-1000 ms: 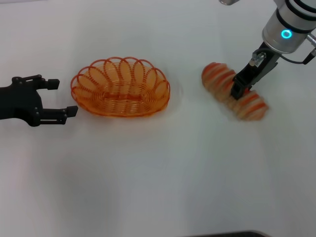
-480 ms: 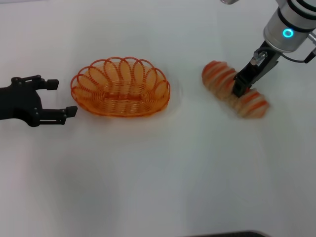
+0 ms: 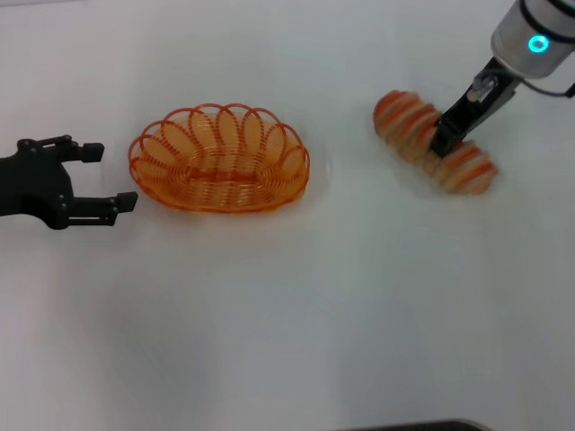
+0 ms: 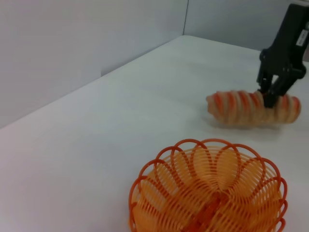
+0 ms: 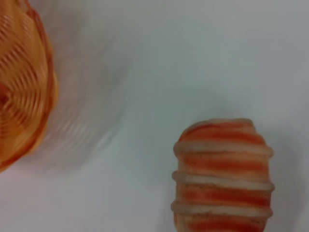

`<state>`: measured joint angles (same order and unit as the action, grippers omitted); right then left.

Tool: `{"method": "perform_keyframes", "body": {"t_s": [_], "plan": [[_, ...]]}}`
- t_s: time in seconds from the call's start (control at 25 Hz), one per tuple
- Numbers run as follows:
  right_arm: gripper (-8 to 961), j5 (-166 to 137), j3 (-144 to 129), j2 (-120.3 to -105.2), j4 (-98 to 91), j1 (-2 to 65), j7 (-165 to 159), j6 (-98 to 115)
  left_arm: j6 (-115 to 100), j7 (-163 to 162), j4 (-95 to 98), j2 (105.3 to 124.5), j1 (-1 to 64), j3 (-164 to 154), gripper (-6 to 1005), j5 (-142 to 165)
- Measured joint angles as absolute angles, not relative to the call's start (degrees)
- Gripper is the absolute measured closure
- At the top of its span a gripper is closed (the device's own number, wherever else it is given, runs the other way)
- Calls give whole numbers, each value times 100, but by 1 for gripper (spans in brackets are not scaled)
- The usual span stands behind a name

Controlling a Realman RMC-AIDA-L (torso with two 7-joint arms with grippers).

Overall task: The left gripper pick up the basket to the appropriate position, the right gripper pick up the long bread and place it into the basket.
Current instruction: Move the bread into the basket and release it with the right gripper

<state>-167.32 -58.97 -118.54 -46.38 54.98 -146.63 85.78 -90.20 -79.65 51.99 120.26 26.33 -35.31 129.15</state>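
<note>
Our right claw (image 3: 442, 146) is clamped across the middle of the long bread (image 3: 433, 154), which is just lifting off the white tabletop (image 3: 359, 296) with its long axis running from far-left to near-right. Well to its left sits the basket (image 3: 219, 158), nothing between them. Just beyond the basket's left end, our left claw (image 3: 103, 176) waits open and empty.

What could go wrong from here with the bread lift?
The right hand grips the long bread crosswise near its middle; a soft loaf might sag or slip. The basket sits well off to the left on the table, so the carry is long. The left hand waits open, not holding it.
</note>
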Motion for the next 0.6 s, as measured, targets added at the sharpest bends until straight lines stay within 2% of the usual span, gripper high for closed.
{"method": "perform_keyframes", "body": {"t_s": [0.16,0.48,0.6], "plan": [[770,-16489,-5536,-11786,-4894,5451,-14284,8640,-9229,-7991,5261,11979,2627,-3440,113,12898],[777,-15489,-5127,-11493,-4920,5340,-13291,8585,-9273,-7998,5262,11997,2541,-3352,114,12892],[776,-15288,-5123,-11425,-4921,5331,-12909,8592,-9301,-7999,5236,11999,2528,-3310,114,12886]]}}
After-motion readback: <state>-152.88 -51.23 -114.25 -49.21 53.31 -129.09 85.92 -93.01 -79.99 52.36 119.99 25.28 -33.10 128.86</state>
